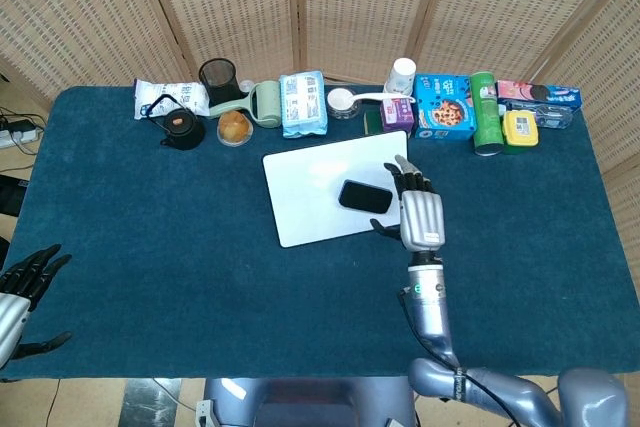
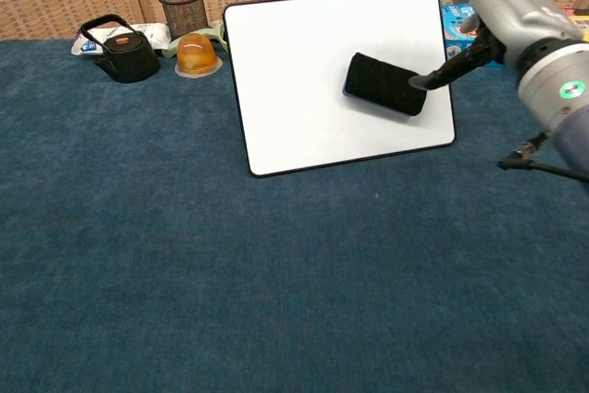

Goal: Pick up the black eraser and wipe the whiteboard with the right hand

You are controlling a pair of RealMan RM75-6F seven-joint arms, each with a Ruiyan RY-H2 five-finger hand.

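Note:
The black eraser (image 1: 364, 196) (image 2: 386, 84) lies flat on the right part of the white whiteboard (image 1: 310, 192) (image 2: 304, 80). My right hand (image 1: 419, 213) (image 2: 502, 16) hovers just right of the eraser with its fingers spread and nothing in it; its thumb tip is close to the eraser's right end, touching or not I cannot tell. My left hand (image 1: 22, 287) hangs at the table's front left corner, fingers apart and empty, far from the board.
Along the back edge stand a black kettle (image 1: 178, 125), a mesh cup (image 1: 217, 74), an orange jelly cup (image 1: 234, 128), a blue wipes pack (image 1: 303, 104), a cookie box (image 1: 443, 106), a green can (image 1: 485, 112) and a yellow box (image 1: 520, 128).

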